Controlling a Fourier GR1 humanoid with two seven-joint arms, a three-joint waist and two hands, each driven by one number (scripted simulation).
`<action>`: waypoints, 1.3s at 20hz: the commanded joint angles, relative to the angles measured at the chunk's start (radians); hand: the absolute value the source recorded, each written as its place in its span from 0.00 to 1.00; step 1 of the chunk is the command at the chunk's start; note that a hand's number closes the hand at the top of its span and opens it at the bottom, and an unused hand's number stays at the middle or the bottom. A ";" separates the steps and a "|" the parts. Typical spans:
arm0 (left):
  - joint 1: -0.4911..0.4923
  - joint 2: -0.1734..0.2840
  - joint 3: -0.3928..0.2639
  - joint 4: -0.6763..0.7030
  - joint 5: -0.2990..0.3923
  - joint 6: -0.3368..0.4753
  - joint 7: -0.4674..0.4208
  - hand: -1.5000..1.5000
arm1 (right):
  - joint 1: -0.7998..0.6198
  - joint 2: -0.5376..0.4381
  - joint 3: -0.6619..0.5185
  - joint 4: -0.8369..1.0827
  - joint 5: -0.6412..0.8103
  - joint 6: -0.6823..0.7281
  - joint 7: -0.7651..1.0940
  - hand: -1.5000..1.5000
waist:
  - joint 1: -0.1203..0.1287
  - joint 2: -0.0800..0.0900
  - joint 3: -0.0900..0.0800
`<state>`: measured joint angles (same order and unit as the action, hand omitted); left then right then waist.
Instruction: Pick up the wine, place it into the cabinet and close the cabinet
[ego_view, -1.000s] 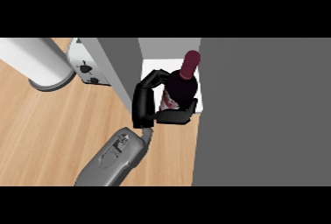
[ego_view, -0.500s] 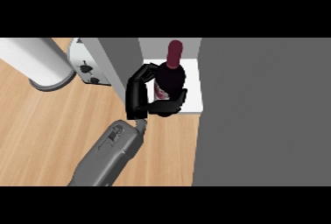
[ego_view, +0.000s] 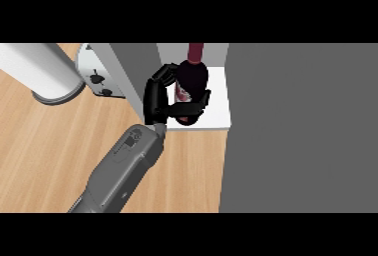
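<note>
The wine bottle (ego_view: 190, 80) is dark with a maroon neck that points away from me. My left hand (ego_view: 156, 97) is shut on it, fingers along its left side and thumb across its lower body. The bottle is held over the white shelf (ego_view: 218, 117) inside the cabinet opening, its base near the shelf's front edge; whether it touches the shelf I cannot tell. The grey cabinet wall (ego_view: 136, 62) stands just left of the hand. My grey forearm (ego_view: 125, 165) runs in from the lower left. The right hand shows nowhere.
A broad grey cabinet surface (ego_view: 303, 130) fills the right side. A light panel with dark fittings (ego_view: 94, 75) stands left of the opening. A white cylinder (ego_view: 40, 70) rises at the upper left on the wooden counter (ego_view: 44, 150).
My left hand has carried the bottle farther away from me and deeper into the cabinet opening, over the white shelf. The forearm has stretched forward with it.
</note>
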<state>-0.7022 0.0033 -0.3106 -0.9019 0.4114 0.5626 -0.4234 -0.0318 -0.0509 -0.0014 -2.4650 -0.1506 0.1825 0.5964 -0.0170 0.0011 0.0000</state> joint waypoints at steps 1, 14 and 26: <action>-0.093 -0.003 0.047 0.108 -0.018 -0.007 0.018 1.00 | 0.072 0.026 0.049 -0.122 -0.049 0.007 0.014 0.00 | -0.003 0.000 0.000; -0.278 0.028 0.158 0.405 0.006 -0.041 -0.168 1.00 | -0.013 -0.012 -0.056 -0.045 -0.136 0.017 0.022 0.00 | -0.007 0.004 0.000; -0.374 -0.003 0.272 0.616 0.097 -0.069 -0.274 1.00 | -0.030 0.033 0.057 -0.036 -0.043 0.002 0.022 0.00 | -0.037 0.015 -0.001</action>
<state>-1.0613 0.0028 -0.0866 -0.3498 0.4670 0.5128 -0.6825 -0.0641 -0.0284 0.0280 -2.4311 -0.1623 0.1912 0.5927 -0.0452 0.0098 -0.0003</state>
